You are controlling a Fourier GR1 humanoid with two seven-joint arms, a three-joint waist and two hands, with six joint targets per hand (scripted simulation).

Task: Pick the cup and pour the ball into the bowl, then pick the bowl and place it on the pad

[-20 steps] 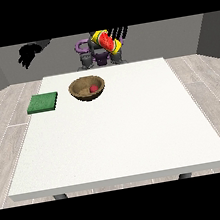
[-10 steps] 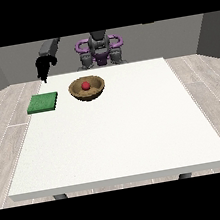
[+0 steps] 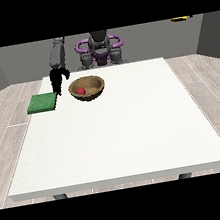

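Since the small red ball [image 3: 80, 90] already lies inside the round brown wooden bowl [image 3: 87, 88] near the big white table's [image 3: 117, 141] far edge, I hang my hand at the view's left [image 3: 57, 79], holding nothing, fingers pointing down, between bowl and flat green square pad [image 3: 42, 102], with moving the bowl to the pad left and open tabletop nearer the camera.
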